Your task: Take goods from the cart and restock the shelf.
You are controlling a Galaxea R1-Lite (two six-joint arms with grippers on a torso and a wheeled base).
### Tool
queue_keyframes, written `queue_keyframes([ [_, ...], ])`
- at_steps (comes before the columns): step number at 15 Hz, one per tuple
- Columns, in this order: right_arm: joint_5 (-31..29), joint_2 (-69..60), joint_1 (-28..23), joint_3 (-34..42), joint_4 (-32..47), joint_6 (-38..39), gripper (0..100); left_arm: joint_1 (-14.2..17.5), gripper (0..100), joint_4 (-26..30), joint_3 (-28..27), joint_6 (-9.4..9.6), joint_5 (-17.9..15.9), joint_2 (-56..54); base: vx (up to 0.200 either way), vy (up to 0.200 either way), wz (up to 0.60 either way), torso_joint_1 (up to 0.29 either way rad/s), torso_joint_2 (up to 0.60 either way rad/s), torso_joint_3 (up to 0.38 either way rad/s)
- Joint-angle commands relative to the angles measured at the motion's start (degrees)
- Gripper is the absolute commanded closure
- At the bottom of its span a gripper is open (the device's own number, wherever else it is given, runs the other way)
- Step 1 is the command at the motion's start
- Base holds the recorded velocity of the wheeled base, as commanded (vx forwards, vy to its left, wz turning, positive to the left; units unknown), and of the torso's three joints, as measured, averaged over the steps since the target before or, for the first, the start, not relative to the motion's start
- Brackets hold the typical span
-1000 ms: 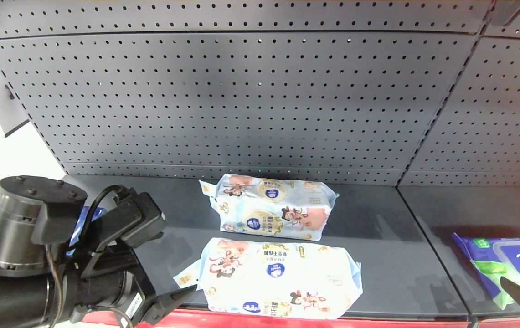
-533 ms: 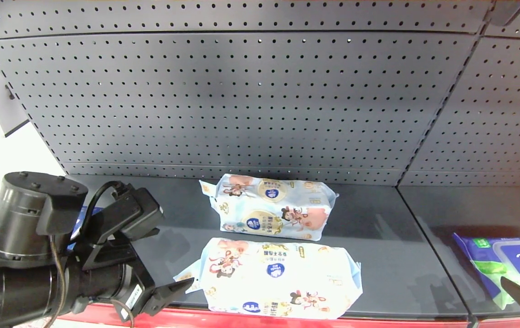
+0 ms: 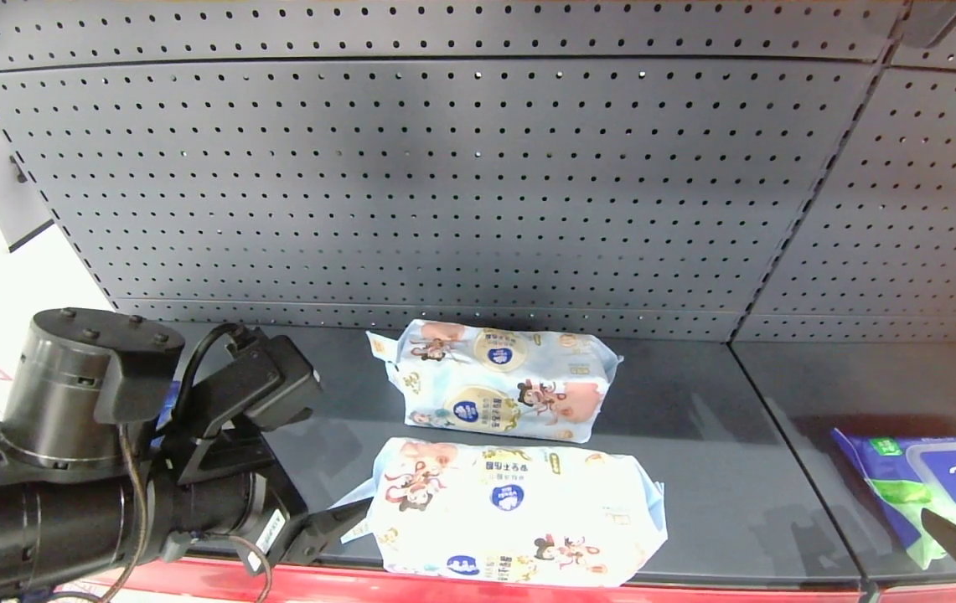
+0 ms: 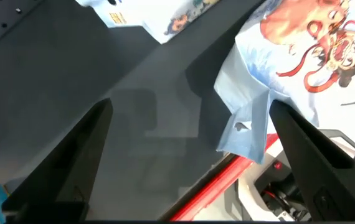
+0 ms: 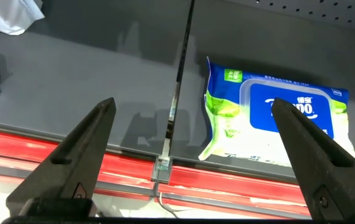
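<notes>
Edging rightward along the shelf [image 3: 712, 452] front over the last second, after a brief dip back, the left gripper [image 4: 190, 104] sat with its fingers spread wide and empty; one fingertip lay just beside the crimped end flap [image 4: 246, 127] of the front wipes pack [image 3: 515, 511], contact uncertain; that pack lay flat at the shelf's front edge and had not shifted, nor had the rear pack [image 3: 498, 381] behind it; the right gripper [image 5: 193, 102] hung spread and empty, unmoved, near the blue-and-green pack [image 5: 277, 124]; both packs seemed stocked, so I judged this a tidying nudge.
</notes>
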Motion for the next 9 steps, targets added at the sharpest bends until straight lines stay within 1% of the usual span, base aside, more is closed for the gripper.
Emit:
queue_keyframes([
  [1,-0.02,-0.06,-0.01,-0.01,-0.03,-0.01,0,-0.08,0,-0.03,0.08,-0.03,-0.04,0.33,0.0,0.0,0.0,0.0,0.0,0.0],
  [9,-0.02,-0.14,-0.01,-0.01,-0.03,-0.01,0,-0.08,0,-0.12,-0.09,-0.03,-0.12,0.33,0.0,0.0,0.0,0.0,0.0,0.0],
])
